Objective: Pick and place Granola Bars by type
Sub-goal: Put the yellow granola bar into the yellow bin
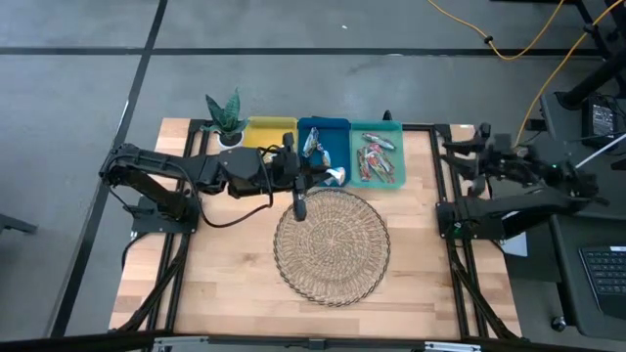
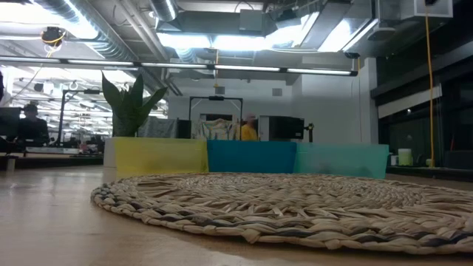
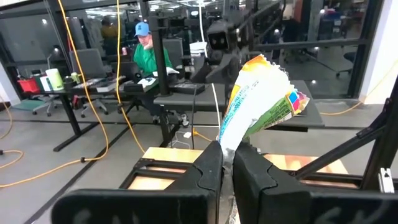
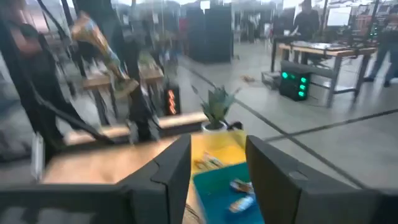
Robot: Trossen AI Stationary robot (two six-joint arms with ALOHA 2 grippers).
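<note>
Three bins sit in a row along the far edge of the bench (image 1: 225, 284): a yellow bin (image 1: 271, 129) beside the potted plant (image 1: 225, 117), a blue bin (image 1: 324, 132) in the middle with a few silvery-blue wrapped bars (image 1: 315, 143) inside, and a teal bin (image 1: 381, 132) holding a loose heap of red-orange bars (image 1: 376, 161). In the right wrist view a wrapper or two shows in the yellow bin as well. In front of them lies the round woven mat (image 1: 332, 246). The left end effector (image 3: 227, 163) reaches over the near edge of the blue bin, its fingers (image 3: 208, 171) pressed tight together on the bottom end of a granola bar (image 3: 258, 102), white with yellow and blue print. The bar stands with its long axis running up and away from the fingers, its crimped top end free in the air. The right end effector (image 4: 217, 165) is moving at the bench's right side, jaws closing with nothing between them.
</note>
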